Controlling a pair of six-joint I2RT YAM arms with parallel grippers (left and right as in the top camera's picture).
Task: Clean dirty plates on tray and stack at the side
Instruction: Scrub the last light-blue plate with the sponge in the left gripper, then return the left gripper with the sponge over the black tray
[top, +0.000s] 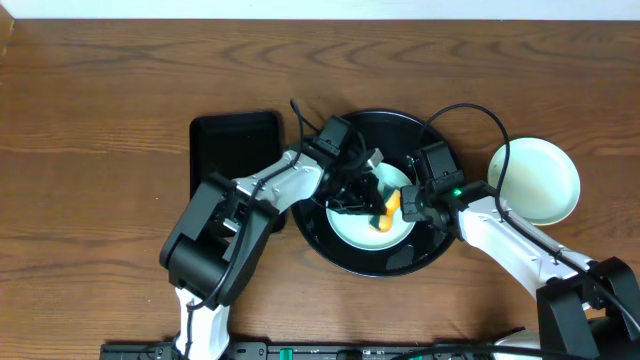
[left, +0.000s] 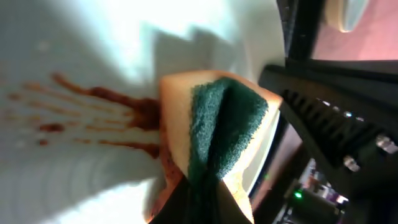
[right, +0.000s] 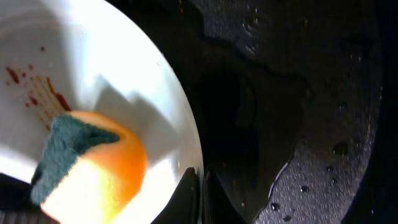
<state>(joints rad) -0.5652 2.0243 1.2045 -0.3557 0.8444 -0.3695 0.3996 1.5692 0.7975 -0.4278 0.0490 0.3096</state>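
A pale mint plate (top: 350, 228) with brown sauce smears (left: 106, 99) lies in the round black tray (top: 330, 252). My left gripper (top: 372, 200) is shut on a yellow-orange sponge with a green scouring face (left: 217, 124) and presses it on the plate (left: 74, 56) beside the smears. My right gripper (top: 412, 205) is shut on the plate's right rim (right: 186, 143), with its fingers (right: 200, 196) on either side of the edge. The sponge (right: 87, 162) and smears also show in the right wrist view. Another pale plate (top: 535, 180) sits on the table right of the tray.
A smaller rectangular black tray (top: 235, 145) lies left of the round tray, partly under my left arm. The round tray's floor (right: 298, 93) is wet, with drops and a puddle. Cables loop over the tray's far rim.
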